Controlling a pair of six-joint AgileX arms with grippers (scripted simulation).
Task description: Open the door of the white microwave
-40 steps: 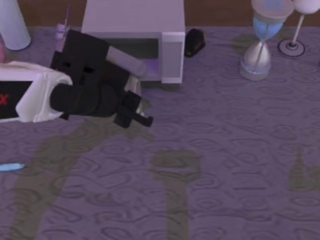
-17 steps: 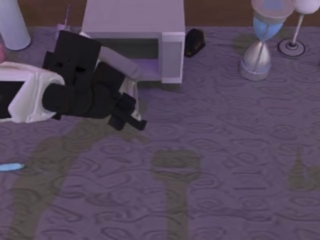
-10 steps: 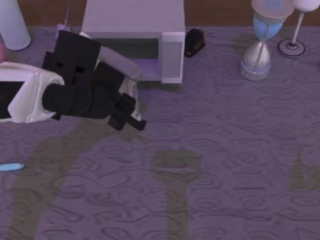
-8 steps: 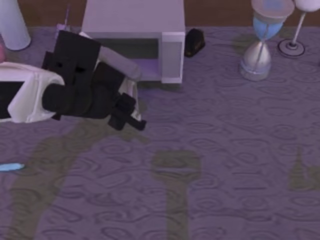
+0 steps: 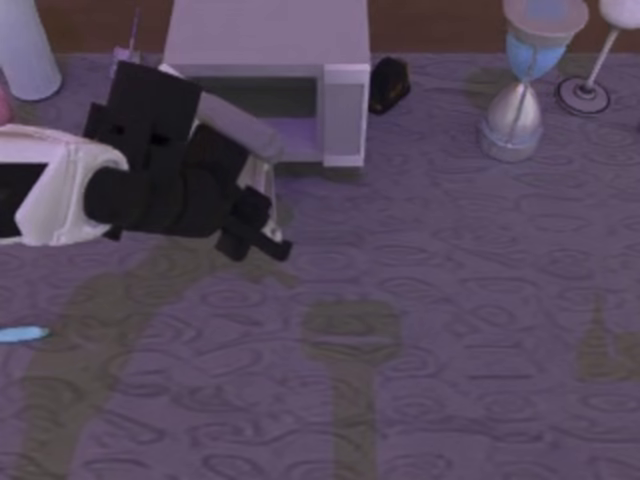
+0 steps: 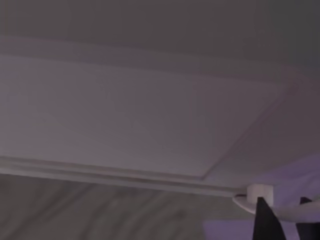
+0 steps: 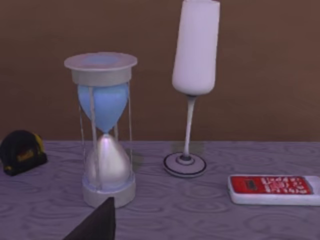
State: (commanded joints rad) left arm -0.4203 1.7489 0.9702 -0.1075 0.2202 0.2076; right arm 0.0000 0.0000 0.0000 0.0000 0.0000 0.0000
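Purple table (image 5: pixel 470 330) holds the white microwave (image 5: pixel 268 40) at 12 o'clock; its door (image 5: pixel 238 125) swung open. Left gripper (image 5: pixel 262 235) beside it; I cannot tell its claw.

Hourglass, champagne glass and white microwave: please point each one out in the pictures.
hourglass (image 7: pixel 104 107), right wrist view, on the blue upper bulb.
champagne glass (image 7: pixel 195 47), right wrist view, on the white bowl.
white microwave (image 5: pixel 265 32), top view, on its flat top face.

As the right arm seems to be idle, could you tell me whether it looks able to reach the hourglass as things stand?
Probably yes: the hourglass stands upright straight ahead in the right wrist view, with bare table before it and the tall glass and a tape measure beside it.
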